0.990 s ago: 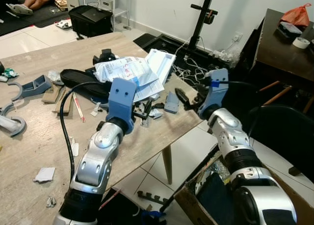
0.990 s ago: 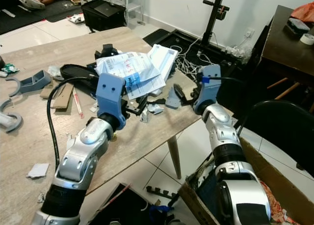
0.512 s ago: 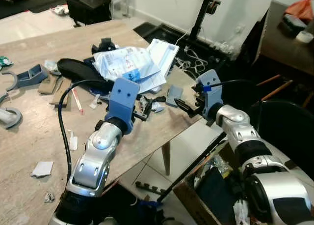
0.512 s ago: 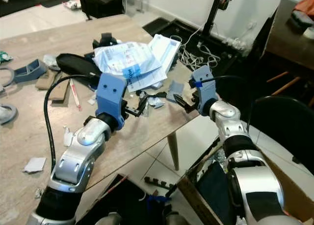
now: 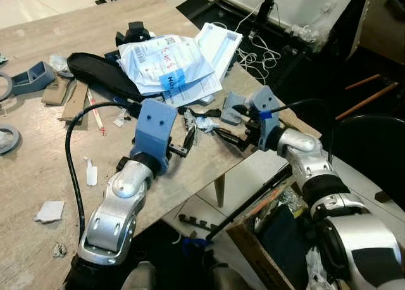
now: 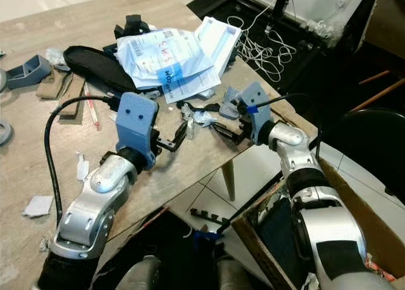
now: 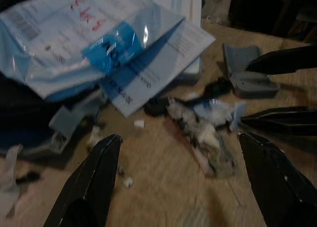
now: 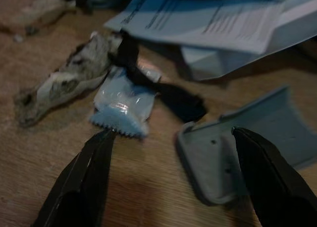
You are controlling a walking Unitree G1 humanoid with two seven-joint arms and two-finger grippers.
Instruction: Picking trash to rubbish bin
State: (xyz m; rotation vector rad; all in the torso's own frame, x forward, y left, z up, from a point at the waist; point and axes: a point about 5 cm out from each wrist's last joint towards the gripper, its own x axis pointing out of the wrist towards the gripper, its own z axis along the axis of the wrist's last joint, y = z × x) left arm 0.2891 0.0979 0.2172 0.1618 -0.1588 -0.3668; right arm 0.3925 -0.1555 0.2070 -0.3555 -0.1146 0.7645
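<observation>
1. The right gripper (image 6: 223, 130) hangs low over the wooden table (image 5: 38, 176) near its edge, its two black fingers spread wide with nothing between them.
2. Just ahead of its fingertips lies a small blue wrapper (image 8: 123, 106), resting flat on the table; one fingertip (image 8: 101, 140) sits just beside the wrapper's zigzag edge, but contact cannot be told.
3. Against the wrapper's far side lies a crumpled grey scrap (image 8: 64, 83), and a black strip (image 8: 168, 95) crosses between them.
4. Near the other finger sits a grey plastic tray piece (image 8: 247, 138).
5. The left gripper (image 5: 188, 140) faces the same pile from the opposite side, fingers parted and empty, the scrap and wrapper lying before it.
6. Beyond both grippers, a heap of white and blue mailing bags (image 5: 168, 68) covers the table.
7. Below the right arm stands a cardboard box (image 6: 354, 201) on the floor.
</observation>
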